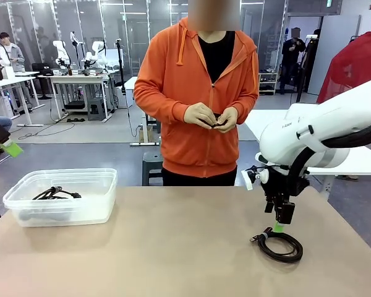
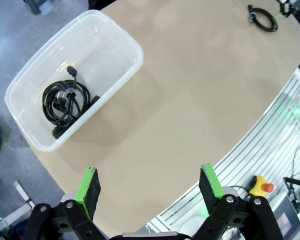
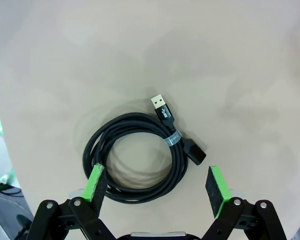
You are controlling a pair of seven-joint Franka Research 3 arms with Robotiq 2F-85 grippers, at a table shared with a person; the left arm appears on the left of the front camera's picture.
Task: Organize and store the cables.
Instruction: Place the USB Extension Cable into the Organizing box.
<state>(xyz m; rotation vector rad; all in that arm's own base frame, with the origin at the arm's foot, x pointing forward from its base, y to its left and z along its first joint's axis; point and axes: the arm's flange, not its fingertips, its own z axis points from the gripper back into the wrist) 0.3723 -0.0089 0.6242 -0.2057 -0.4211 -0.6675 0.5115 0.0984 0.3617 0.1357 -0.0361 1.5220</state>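
Cable (image 3: 130,120), coiled and banded, lies on the table (image 1: 173,247) well apart from the bin (image 1: 80,210), toward the robot's right. A second cable (image 2: 65,102) sits inside the bin. Right gripper (image 3: 155,175) hangs over the table coil, fingers spread wide, apparently to straddle it. Left gripper (image 2: 148,175) hovers high off to the side of the bin, equally wide and empty, likely keeping clear.

1. A robotics lab: a white robot arm (image 1: 324,127) reaches over a tan table (image 1: 173,247).
2. Behind it, glass partitions (image 1: 136,25) and white tables (image 1: 80,78) stand on a grey floor (image 1: 99,133).
3. Aluminium rails (image 2: 270,145) and a red stop button (image 2: 263,186) sit at the table's edge.
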